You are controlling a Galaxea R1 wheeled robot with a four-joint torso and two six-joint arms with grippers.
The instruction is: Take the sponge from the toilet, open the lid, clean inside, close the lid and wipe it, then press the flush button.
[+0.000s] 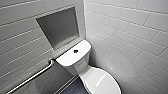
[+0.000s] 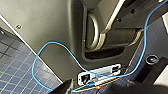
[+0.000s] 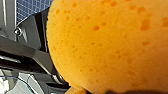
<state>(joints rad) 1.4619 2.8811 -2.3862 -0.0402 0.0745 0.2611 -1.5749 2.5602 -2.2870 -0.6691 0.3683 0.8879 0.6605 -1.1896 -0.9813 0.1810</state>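
- The right gripper [image 3: 82, 87] held the sponge [image 3: 110, 42] tight in its fingers, close to the lens.
- The left gripper's state could not be told.
- The toilet [image 1: 100, 80] stood at 5 o'clock, lid down, the flush button [image 1: 75, 51] mid-tank.

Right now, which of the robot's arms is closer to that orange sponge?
Right. The sponge looms close against the right arm's wrist camera; the left arm's camera looks at the robot's body and dark floor tiles.
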